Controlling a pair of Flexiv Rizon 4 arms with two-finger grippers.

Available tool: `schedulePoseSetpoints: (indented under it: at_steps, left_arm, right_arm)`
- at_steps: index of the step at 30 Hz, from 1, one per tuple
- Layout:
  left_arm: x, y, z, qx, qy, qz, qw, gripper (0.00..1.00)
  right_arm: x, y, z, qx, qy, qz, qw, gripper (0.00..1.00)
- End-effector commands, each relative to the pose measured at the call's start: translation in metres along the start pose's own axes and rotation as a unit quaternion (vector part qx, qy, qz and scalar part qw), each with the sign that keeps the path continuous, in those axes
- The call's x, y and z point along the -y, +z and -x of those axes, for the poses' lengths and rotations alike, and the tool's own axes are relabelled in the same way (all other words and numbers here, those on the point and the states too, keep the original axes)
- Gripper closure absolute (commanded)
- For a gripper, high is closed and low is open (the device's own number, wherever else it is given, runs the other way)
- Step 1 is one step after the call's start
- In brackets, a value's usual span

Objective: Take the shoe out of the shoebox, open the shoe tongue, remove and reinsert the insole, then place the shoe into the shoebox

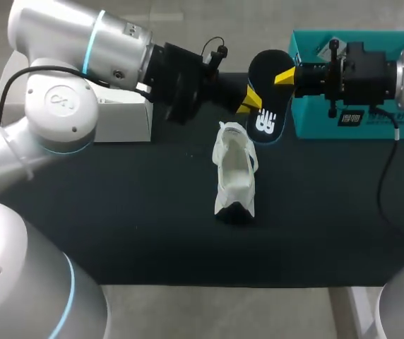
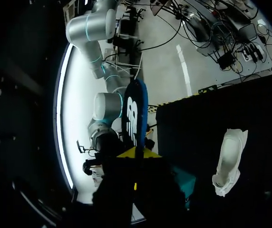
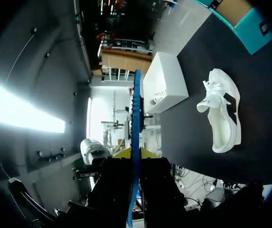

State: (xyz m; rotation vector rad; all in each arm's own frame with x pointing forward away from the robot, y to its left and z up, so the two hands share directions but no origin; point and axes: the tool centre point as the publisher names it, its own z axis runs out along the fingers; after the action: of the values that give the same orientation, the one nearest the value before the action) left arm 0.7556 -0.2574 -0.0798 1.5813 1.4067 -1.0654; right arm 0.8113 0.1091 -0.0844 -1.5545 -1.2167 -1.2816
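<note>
White mesh shoe point(image 1: 234, 173) stands upright on its sole near the middle of the black table point(image 1: 117, 212), out of the box, its opening turned upwards, with the teal shoebox point(image 1: 311, 123) at the far right edge. Above the table, between shoe and shoebox, the dark insole point(image 1: 267, 113) with a blue rim hangs in the air, clear of the shoe. The left gripper point(image 1: 250, 99) comes in from the side of the white box point(image 1: 121, 116) and its yellow tips look closed on one edge of the insole, though the hold is partly hidden. The right gripper point(image 1: 284, 76), reaching across the shoebox, pinches the other edge. In the right wrist view the insole point(image 3: 136, 109) stands edge-on, clamped between narrowly spaced fingers.
</note>
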Motion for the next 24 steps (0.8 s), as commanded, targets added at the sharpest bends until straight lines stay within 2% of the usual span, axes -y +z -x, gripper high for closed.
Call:
schedulePoseSetpoints:
  at_steps: [1,4,7,11,24]
  left_arm:
    - [0.004,-0.008,0.001,-0.024,-0.009,-0.001,1.000,0.00]
    - [-0.001,-0.019,0.002,-0.062,-0.031,0.003,0.998,0.00]
    - [-0.008,-0.031,0.003,-0.122,-0.046,0.004,0.991,0.00]
    - [-0.018,-0.044,0.010,-0.188,-0.037,-0.007,0.982,0.00]
    - [-0.060,-0.068,0.055,-0.348,0.016,-0.024,0.937,0.00]
  right_arm:
    - [-0.003,0.000,0.003,0.001,0.001,0.002,1.000,1.00]
    - [-0.007,0.002,0.007,0.001,0.000,0.002,1.000,1.00]
    - [-0.011,0.003,0.013,0.010,-0.003,0.003,1.000,1.00]
    - [-0.014,0.007,0.026,0.029,-0.003,-0.001,1.000,1.00]
    - [-0.016,0.022,0.048,0.032,0.003,-0.018,0.999,1.00]
